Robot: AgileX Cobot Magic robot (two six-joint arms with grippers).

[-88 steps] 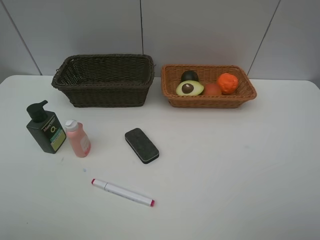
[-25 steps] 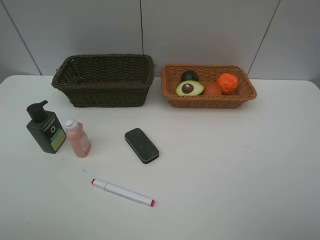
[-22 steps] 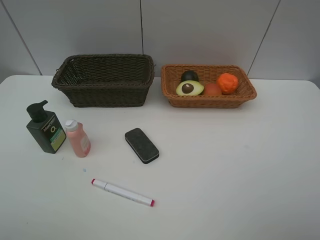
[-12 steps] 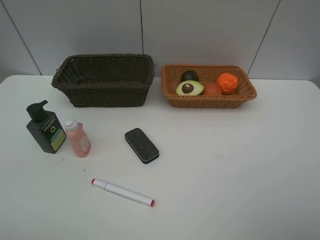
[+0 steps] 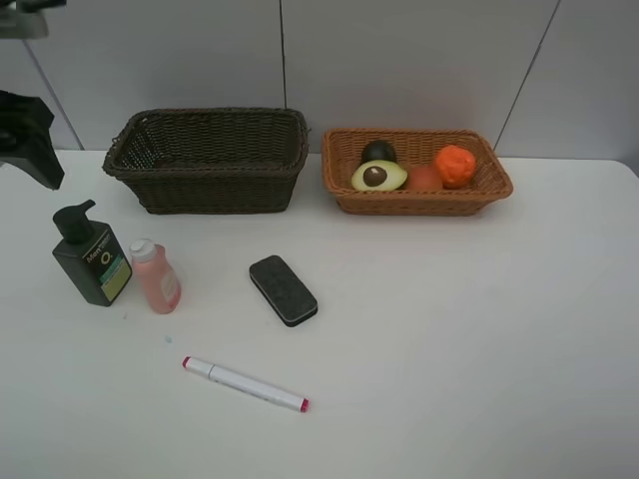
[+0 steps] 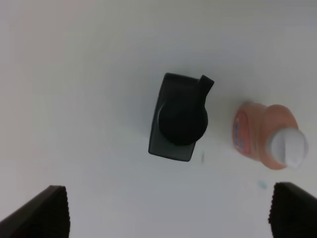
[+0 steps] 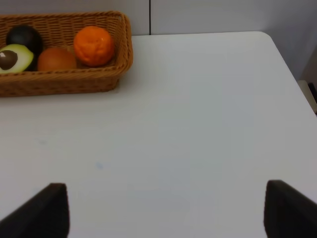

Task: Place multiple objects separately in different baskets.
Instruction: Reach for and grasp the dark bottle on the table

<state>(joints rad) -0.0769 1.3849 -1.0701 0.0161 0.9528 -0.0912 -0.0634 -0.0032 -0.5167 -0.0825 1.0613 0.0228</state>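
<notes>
The left gripper [image 6: 163, 213] hangs spread wide above the pump bottle [image 6: 179, 117], just beside the pink bottle [image 6: 265, 136], probably lined up to lift it into the dark basket [image 5: 210, 190]; the right gripper [image 7: 163, 210], equally wide, holds nothing; the avocado [image 5: 377, 177] and orange [image 5: 454, 166] already lie in the tan basket [image 5: 415, 205].

I see white table [image 5: 469, 339], matte, plain, filling most of high view; grey panelled wall [image 5: 409, 55] behind it; one vertical seam [image 5: 283, 55] near middle, slanted seams toward either side; tiny bluish speck [image 5: 168, 339] on tabletop, front-left part; left wrist view shows speck [image 6: 261, 185] too; right wrist view: faint bluish mark [image 7: 99, 165] on tabletop, table's rounded corner [image 7: 260, 40], wall above it; dark sliver [image 7: 314, 96] past table edge at frame border, can't tell what.
</notes>
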